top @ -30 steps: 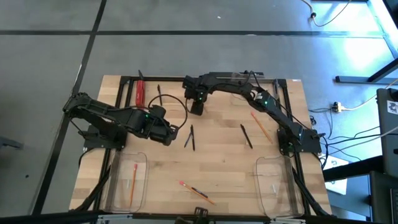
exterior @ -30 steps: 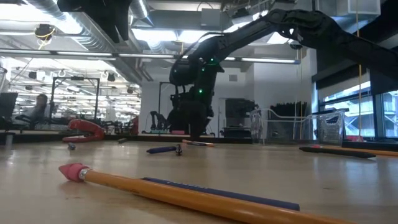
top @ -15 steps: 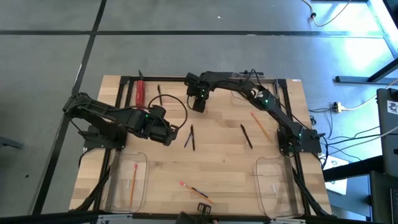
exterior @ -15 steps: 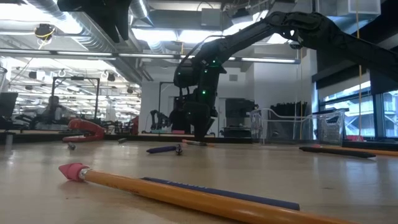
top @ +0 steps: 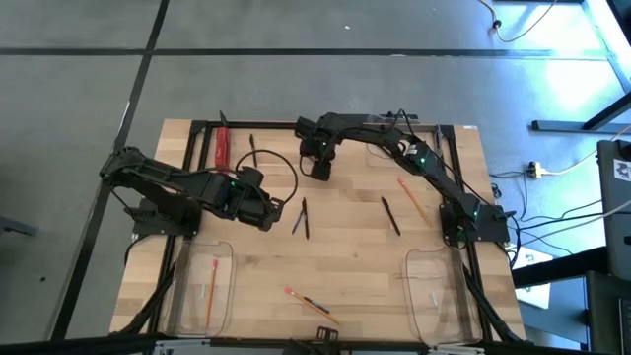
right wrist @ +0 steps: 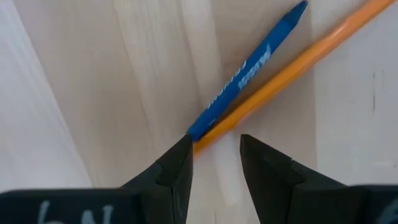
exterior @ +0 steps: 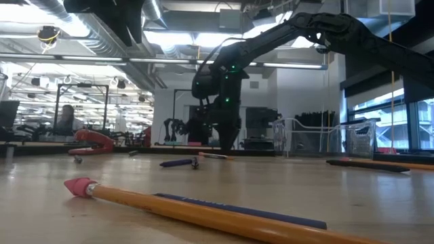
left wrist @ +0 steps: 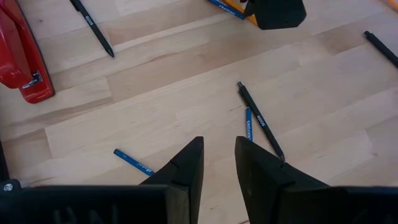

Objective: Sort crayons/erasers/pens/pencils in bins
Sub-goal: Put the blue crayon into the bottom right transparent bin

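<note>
Right gripper (right wrist: 214, 152): you have it low over the far-centre of the table, jaws apart and holding nothing, straddling the end of a pencil (right wrist: 292, 61) with a blue crayon (right wrist: 249, 73) lying touching it.

Step in hand: judged from this pose, you are lining up a pick on that far pair.

Which one to take: in the right wrist view the two sticks meet just at the fingertips. Decide which you want and centre on it alone, farther along where the two diverge.

Grip advice: come straight down, close across the stick's width, and check you lifted only one.

Left gripper (left wrist: 219, 163): waiting at left-centre, fingers parted, empty, just left of a black pen (left wrist: 261, 121) with a second blue crayon (left wrist: 249, 124) against it.

Other loose pieces: another blue crayon (left wrist: 133, 161) beside the left fingers; a pen (top: 390, 215) and pencil (top: 413, 200) right of centre; a pencil with a crayon (top: 313, 305) at the near edge.

Bins: the near-left bin (top: 229, 254) already has a pencil in it; the near-right bin (top: 413, 264) sits by the right arm's base. The third I cannot make out clearly.

Clutter: red stapler (top: 222, 147) at far left, not part of the sort.
</note>
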You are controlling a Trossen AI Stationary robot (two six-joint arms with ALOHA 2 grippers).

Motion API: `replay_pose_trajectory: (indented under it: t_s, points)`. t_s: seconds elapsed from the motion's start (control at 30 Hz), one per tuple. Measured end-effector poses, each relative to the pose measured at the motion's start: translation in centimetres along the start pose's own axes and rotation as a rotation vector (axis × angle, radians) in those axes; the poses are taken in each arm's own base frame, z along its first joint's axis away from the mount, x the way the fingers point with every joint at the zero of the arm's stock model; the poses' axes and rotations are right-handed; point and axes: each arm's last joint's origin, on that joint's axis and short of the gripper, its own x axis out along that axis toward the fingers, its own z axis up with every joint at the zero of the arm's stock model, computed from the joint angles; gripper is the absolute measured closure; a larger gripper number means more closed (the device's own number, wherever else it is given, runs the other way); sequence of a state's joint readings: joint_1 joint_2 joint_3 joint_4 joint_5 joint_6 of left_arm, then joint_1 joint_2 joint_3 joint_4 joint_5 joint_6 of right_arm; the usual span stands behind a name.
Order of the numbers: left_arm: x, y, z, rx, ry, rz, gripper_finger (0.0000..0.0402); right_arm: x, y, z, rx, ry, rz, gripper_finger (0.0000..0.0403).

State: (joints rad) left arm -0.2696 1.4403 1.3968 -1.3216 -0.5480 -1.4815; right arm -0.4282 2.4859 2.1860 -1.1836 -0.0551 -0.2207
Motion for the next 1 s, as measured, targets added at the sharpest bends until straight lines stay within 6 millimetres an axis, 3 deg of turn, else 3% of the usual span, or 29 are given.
replay_pose_trajectory:
  t_s: [0.53,0.87,1.0]
  points:
    - [0.0,-0.1,0.0,-0.004,-0.001,-0.007,0.0317,-0.1,-0.1,-0.4,0.007,0.046,-0.045,0.0267]
    - [0.0,-0.1,0.0,-0.004,-0.001,-0.007,0.0317,-3.4,0.7,1.2,0.012,-0.066,-0.066,0.0267]
    - [0.0,-0.1,0.0,-0.004,0.007,-0.007,0.0317,-3.4,2.1,2.1,-0.024,-0.128,-0.074,0.0267]
